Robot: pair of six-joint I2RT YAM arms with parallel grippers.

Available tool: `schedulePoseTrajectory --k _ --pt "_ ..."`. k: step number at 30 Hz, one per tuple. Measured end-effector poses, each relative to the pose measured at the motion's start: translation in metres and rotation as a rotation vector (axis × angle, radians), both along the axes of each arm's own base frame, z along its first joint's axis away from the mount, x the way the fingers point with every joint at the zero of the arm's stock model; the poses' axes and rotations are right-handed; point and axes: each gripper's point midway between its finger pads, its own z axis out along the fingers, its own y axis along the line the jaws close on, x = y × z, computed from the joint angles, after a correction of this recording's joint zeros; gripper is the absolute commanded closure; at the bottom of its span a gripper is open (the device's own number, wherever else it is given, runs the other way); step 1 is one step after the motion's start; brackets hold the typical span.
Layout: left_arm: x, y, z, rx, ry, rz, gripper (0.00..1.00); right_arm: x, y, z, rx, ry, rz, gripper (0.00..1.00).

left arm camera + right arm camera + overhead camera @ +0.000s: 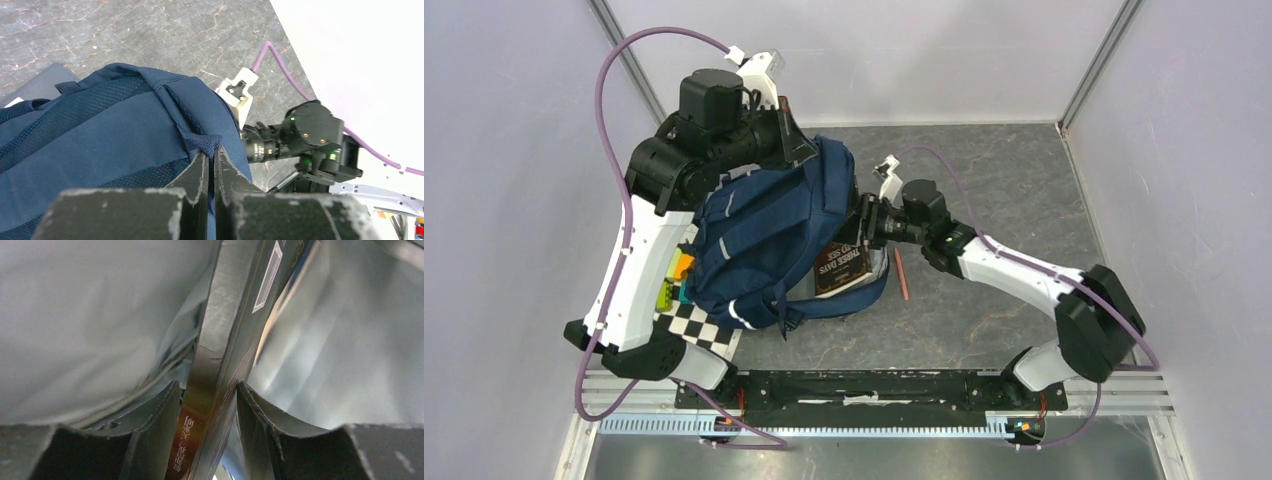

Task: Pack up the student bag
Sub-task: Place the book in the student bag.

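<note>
My left end effector (pixel 211 159) pinches a fold of the navy-blue fabric backpack (pixel 100 130) hanging beneath it, so the mouth gapes for the dark book (pixel 235 315) clamped in my right end effector (pixel 207 392).

student bag (pixel 764 240) | navy-blue, grey stripes | top end lifted, mouth open rightward | base on worktop (pixel 1014 190), left of centre

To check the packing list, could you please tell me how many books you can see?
1: the book sits in the student bag's opening, gripped by the right gripper. Others may be hidden inside the bag.
</note>
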Motion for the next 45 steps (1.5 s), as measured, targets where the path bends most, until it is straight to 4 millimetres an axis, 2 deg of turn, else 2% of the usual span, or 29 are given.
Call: schedulePoseTrajectory --k 5,13,19,21,23,26,27,30,34,37,40,42,45 --pt "0.002 0.007 0.001 -0.027 0.022 -0.015 0.98 0.007 0.037 -0.003 0.064 -0.029 0.051 1.00" --pt "0.003 0.011 0.003 -0.054 0.032 -0.032 0.98 -0.004 0.094 -0.019 0.159 -0.035 0.132 1.00" --pt "0.004 0.014 0.004 -0.059 0.033 -0.031 0.98 0.008 0.128 -0.015 0.201 -0.105 0.122 0.99" --pt "0.005 0.014 0.004 -0.060 0.033 -0.029 0.98 0.016 0.140 -0.023 0.179 -0.129 0.113 0.85" --pt "0.005 0.015 0.005 -0.062 0.030 -0.028 0.98 0.024 0.151 -0.038 0.132 -0.149 0.111 0.65" --pt "0.005 0.016 0.007 -0.065 0.026 -0.026 0.98 0.037 0.162 -0.070 0.015 -0.160 0.115 0.34" --pt "0.006 0.017 0.008 -0.066 0.024 -0.024 0.98 0.040 0.162 -0.083 -0.032 -0.159 0.118 0.27" --pt "0.007 0.020 0.008 -0.066 0.022 -0.013 0.98 0.040 0.152 -0.109 -0.139 -0.144 0.129 0.15" --pt "0.010 0.024 0.010 -0.065 0.016 0.001 0.98 0.044 0.138 -0.120 -0.210 -0.152 0.143 0.07" --pt "0.011 0.026 0.011 -0.061 0.009 0.013 0.98 0.050 0.123 -0.111 -0.246 -0.177 0.150 0.06" --pt "0.015 0.031 0.011 -0.051 0.000 0.036 0.98 0.053 0.102 -0.091 -0.284 -0.211 0.159 0.04" --pt "0.017 0.034 0.011 -0.044 -0.005 0.051 0.98 0.055 0.086 -0.071 -0.308 -0.240 0.157 0.06" --pt "0.020 0.038 0.011 -0.031 -0.014 0.071 0.98 0.056 0.051 -0.034 -0.305 -0.269 0.132 0.05"
